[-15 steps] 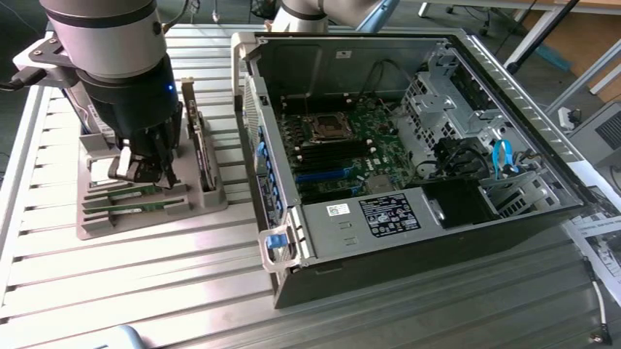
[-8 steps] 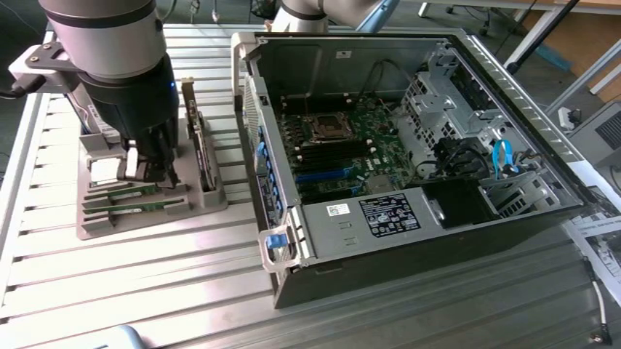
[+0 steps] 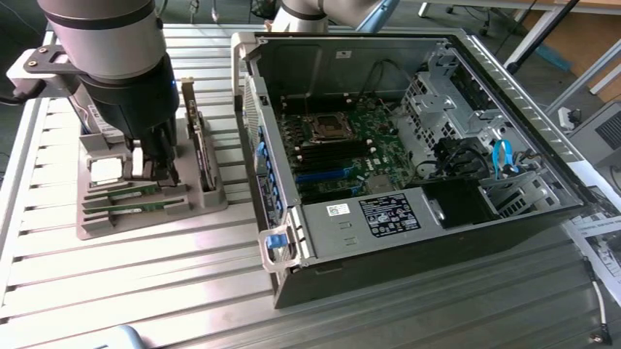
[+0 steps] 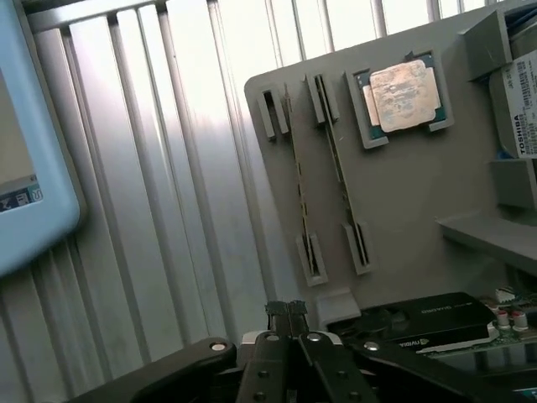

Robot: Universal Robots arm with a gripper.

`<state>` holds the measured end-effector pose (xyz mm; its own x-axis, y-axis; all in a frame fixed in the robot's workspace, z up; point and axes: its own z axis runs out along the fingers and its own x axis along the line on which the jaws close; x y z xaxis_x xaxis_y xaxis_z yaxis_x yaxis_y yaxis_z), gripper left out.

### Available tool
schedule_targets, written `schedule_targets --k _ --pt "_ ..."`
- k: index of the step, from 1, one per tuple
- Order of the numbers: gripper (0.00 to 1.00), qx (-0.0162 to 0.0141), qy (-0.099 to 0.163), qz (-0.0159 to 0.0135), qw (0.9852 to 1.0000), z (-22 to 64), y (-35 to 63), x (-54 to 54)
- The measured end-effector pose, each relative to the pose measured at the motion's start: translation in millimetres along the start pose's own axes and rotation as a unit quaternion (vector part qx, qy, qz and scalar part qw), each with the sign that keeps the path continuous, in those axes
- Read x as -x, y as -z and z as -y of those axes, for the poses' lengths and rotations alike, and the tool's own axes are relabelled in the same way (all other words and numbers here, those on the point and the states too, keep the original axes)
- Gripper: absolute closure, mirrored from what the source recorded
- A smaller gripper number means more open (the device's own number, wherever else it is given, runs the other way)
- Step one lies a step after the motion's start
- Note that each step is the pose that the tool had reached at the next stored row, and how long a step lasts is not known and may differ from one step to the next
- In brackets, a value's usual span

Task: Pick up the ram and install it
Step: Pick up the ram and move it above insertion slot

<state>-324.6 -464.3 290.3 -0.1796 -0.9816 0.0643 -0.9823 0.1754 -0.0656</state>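
Gripper [image 3: 157,173] hangs over the gray holder [image 3: 145,224] on the counter [image 3: 145,283], tips pressed together, nothing btw them. Ram [image 3: 124,191] sits edge-up in its slot at approx 7 o'clock of the gripper in the exterior view, w/ a 2nd stick [image 3: 136,208] just beside. Risks, imo: descending w/o spreading would hit the stick's edge; a wide spread could snag the neighbour; an off-centre pinch could tilt it.
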Motion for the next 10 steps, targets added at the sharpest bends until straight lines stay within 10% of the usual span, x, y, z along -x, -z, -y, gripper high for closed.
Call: schedule_targets --k 10 --pt "0.89 -0.0011 0.036 0.0097 0.9993 0.0 -0.2 0.0"
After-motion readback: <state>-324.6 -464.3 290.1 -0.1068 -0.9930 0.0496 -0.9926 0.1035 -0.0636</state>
